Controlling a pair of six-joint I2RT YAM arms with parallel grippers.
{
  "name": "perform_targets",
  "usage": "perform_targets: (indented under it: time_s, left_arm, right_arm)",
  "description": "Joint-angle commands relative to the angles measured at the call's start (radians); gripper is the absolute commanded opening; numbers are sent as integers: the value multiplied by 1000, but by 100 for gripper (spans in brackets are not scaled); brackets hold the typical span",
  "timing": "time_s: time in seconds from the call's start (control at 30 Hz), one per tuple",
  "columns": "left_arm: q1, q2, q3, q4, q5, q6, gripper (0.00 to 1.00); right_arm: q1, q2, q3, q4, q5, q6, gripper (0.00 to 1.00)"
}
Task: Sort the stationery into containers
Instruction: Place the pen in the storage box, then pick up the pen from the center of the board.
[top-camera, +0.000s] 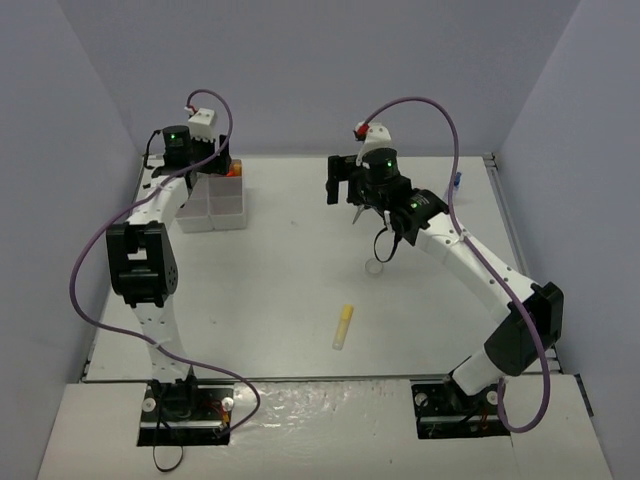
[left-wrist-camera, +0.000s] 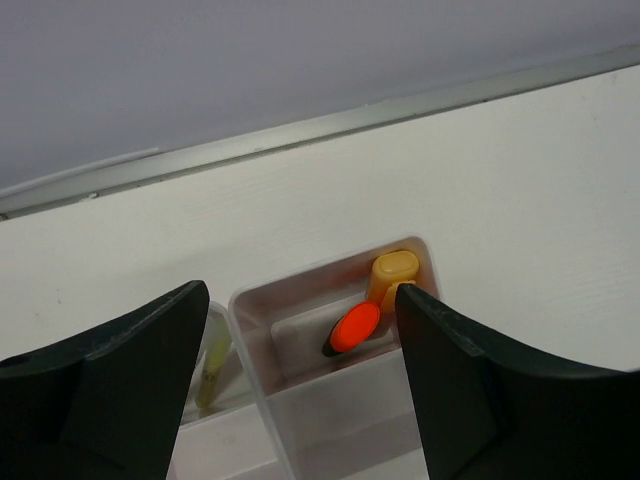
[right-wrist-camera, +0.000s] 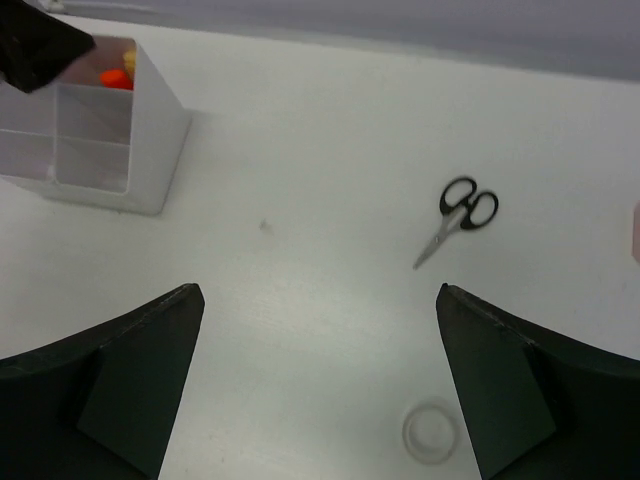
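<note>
The white organizer tray (top-camera: 228, 212) stands at the far left. My left gripper (top-camera: 215, 162) hovers over its back compartments, open and empty (left-wrist-camera: 300, 300). Below it a corner compartment (left-wrist-camera: 250, 300) holds the orange-black marker (left-wrist-camera: 355, 328) and a yellow-orange piece (left-wrist-camera: 393, 272). The neighbouring compartment holds a thin yellowish pencil (left-wrist-camera: 212, 365). My right gripper (top-camera: 342, 180) is open and empty (right-wrist-camera: 318, 290) above the table. The black-handled scissors (right-wrist-camera: 460, 215) and the clear tape ring (right-wrist-camera: 431, 432) lie below it on the table. The yellow stick (top-camera: 343, 327) lies nearer the front.
A small blue-capped bottle (top-camera: 456, 183) lies near the table's right edge. A pink piece (right-wrist-camera: 636, 230) shows at the right margin of the right wrist view. The tape ring also shows in the top view (top-camera: 375, 267). Grey walls enclose the table on three sides.
</note>
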Motion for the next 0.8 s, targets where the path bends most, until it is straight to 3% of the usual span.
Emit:
perform_targets:
  time_s: [0.0,0.13,0.27,0.47,0.63,0.77]
  left_arm:
    - [3,-170,114,-21,-14,-26,73]
    - [-7,-246,138,-187,-48,-7,73]
    - [-78,-378,46,-279,-132,116,73]
    - [-118,-603,-146,-303,-188,108,73]
    - [-118,-770,-228,-416,-178,111,73]
    - [-119,-835,-268,-424,-165,119,73]
  right_arm:
    - [37,-109,6,-254,142,241,100]
    - [81,-129,-50,-466,193,460,98]
    - [248,-136,-160,-529,267,678,95]
    - [482,-38,-293,-515,355,876,97]
    - [508,-18,-411,-470,285,940,96]
    - [517,-23,-492,-371,186,963,90]
